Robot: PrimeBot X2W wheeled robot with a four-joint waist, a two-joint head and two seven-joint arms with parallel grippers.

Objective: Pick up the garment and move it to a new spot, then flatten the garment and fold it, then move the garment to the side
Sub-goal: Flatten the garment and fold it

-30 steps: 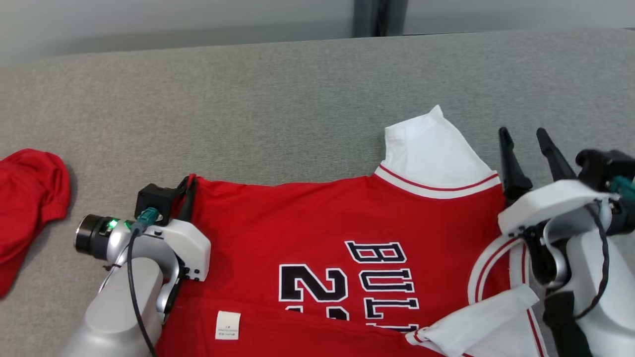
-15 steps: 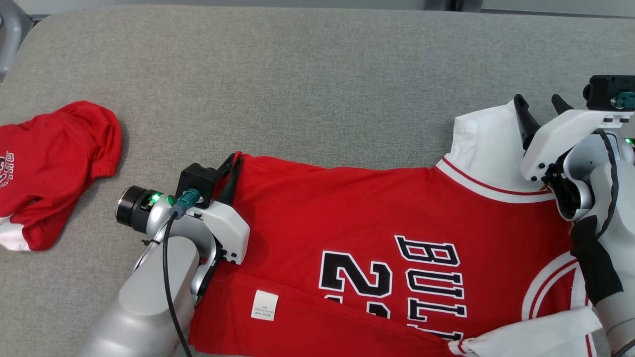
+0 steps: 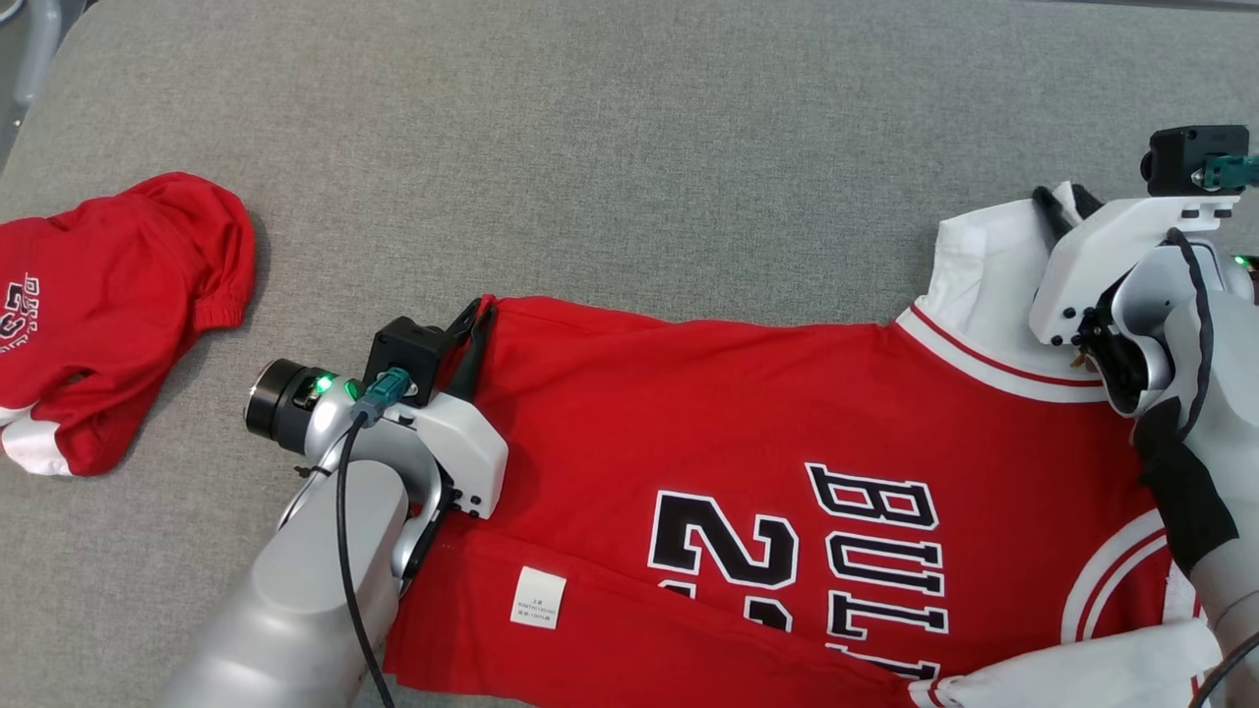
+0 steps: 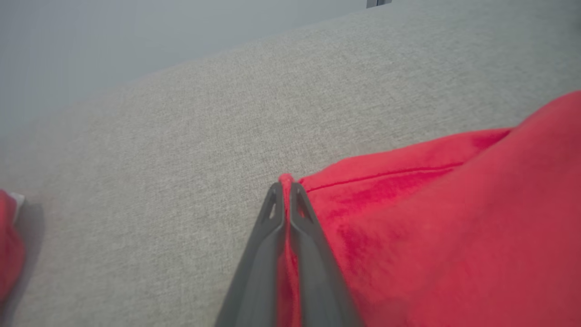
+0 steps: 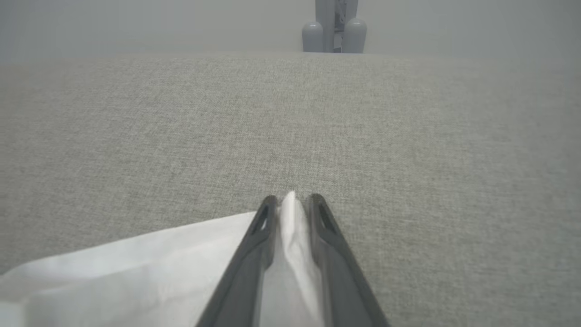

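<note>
Since the earlier frame the right pincer (image 3: 1059, 197) has drawn its fingers in from a wide spread to a narrow one. They now nip a raised fold of the white sleeve (image 3: 984, 265), seen standing up between them in the right wrist view (image 5: 292, 200). The shift of the whole head view over that time is the camera's own.

A worktop (image 3: 629, 147) covered in grey woven cloth carries everything. Behind its far edge is a plain pale grey wall (image 5: 136, 22), with a grey post (image 5: 334, 25) standing against it.

The red basketball jersey (image 3: 748, 393) lies spread on the near right part of the worktop, collar end toward the right. It has white sleeves with red-and-white banding and black, white-edged letters and numerals, partly covered by the jersey's own folded cloth. Its near edge is turned up, showing a small white label (image 3: 538, 597).

A second red garment (image 3: 118, 305) lies crumpled at the far left, well apart from the jersey.

The left pincer (image 3: 477, 313) is pressed closed on the jersey's far left corner, red cloth caught between its fingers (image 4: 286, 188).
</note>
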